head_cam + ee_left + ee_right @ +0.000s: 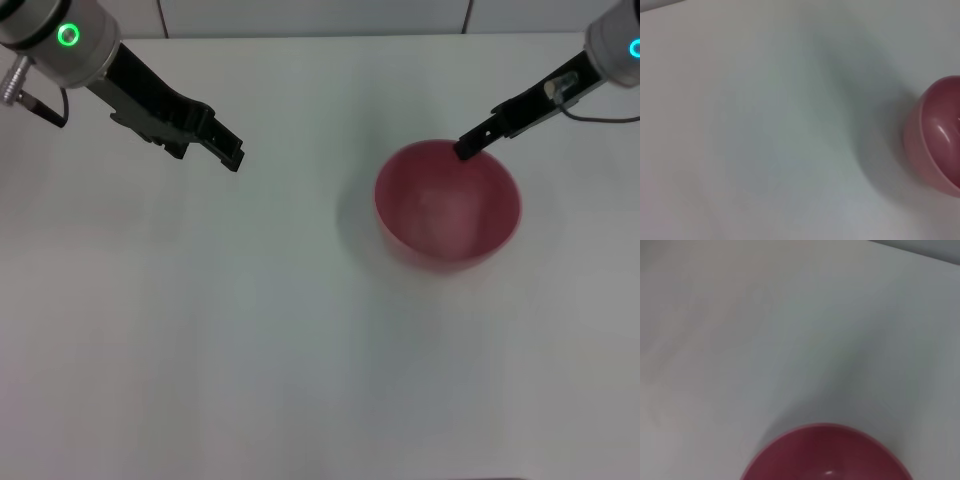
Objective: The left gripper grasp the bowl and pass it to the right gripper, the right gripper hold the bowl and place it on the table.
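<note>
— On the white table (200, 330), right of centre in the head view: what does the operator log for the bowl?

— Observer notes the pink-red bowl (447, 205) upright, mouth up, resting on the tabletop. It looks empty. It casts a soft shadow toward the robot's left.

— And the right gripper?

— The right gripper (467, 148) reaches in from the far right corner, its wrist showing a blue ring. The black tip sits at the far rim of the bowl, touching or just over it; which of the two cannot be told. Whether its fingers are apart or together cannot be told either: only one dark tip shows in the head view, and the right wrist view shows no fingers, just the bowl's rim (827, 452) and bare table (790, 330).

— Left gripper?

— The left gripper (228, 148) hangs over the far left part of the table, well apart from the bowl, green ring lit on its wrist. It holds nothing; its fingers appear drawn close together, pointing toward the bowl. The left wrist view catches the bowl (937, 137) at the edge of the frame, with open table (765, 125) between.
</note>
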Available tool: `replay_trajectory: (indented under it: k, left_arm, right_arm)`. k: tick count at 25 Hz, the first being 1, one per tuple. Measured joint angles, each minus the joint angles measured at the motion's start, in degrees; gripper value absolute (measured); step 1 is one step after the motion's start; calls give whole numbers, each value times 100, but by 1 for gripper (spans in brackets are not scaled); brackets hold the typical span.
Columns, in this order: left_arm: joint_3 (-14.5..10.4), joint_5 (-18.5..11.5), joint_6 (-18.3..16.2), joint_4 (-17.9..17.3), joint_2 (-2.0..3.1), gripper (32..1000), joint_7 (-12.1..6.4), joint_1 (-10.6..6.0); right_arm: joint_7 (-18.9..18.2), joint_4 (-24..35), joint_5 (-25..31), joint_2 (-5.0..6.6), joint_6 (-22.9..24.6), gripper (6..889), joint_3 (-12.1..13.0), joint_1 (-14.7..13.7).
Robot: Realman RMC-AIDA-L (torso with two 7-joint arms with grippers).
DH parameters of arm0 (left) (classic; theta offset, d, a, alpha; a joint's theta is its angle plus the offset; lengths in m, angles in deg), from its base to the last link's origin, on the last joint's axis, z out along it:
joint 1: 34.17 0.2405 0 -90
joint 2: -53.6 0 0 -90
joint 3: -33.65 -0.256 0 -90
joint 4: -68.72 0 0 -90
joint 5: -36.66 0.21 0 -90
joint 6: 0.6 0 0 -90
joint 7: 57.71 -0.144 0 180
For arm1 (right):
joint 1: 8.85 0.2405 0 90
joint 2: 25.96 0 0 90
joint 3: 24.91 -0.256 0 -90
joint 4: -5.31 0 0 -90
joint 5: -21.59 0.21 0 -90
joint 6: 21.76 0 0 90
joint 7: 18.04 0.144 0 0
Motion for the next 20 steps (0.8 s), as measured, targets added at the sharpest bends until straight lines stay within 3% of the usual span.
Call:
replay_trajectory:
  k: [5,14,20]
  left_arm:
    - [-5,3,2,0,2,789,0,32]
    - [-4,65,-7,0,14,789,0,77]
    - [0,209,-8,0,12,789,6,103]
  right_arm:
    - [181,302,-178,62,-366,885,-5,-6]
    - [469,366,-184,428,-878,883,-55,42]
    - [483,436,-142,483,-969,881,-68,25]
